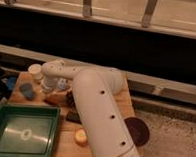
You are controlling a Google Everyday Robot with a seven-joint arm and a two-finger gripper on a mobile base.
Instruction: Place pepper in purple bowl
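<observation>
Gripper [58,93] sits low just past the green tray's [27,108] far edge, fingers pinched shut right at the pepper [53,101] (can't confirm it's caught). I'd lift slowly, then swing well right of the tray to the purple bowl [137,130].

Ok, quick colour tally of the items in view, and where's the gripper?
Green: 1, tray
Purple: 1, purple bowl
Yellow: 1, round piece
White: 1, cup
Blue: 3, small dish and two other pieces
Orange-red: 1, pepper
Total: 8 clear enough to count
The gripper is shut, down at the table's far left by the pepper.
</observation>
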